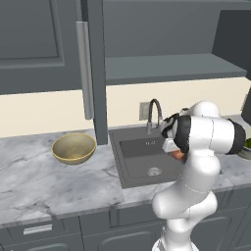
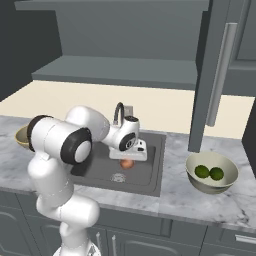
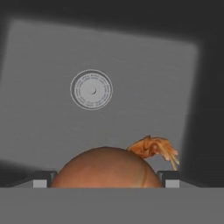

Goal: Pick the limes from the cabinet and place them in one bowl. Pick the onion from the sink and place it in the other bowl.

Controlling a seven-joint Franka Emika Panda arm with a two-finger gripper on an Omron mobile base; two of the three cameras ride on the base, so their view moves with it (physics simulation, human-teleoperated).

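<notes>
The orange-red onion sits between my two fingertips, and my gripper is shut on it. From the right base view the onion hangs under the gripper, over the dark sink and near its drain. Two dark green limes lie in the pale cream-grey bowl on the counter right of the sink. The golden-tan bowl stands left of the sink. The cabinet above is open and its shelf is bare.
The open cabinet door with its silver bar handle hangs down between the golden-tan bowl and the sink. A curved dark faucet rises at the back of the basin. The marble counter runs to both sides.
</notes>
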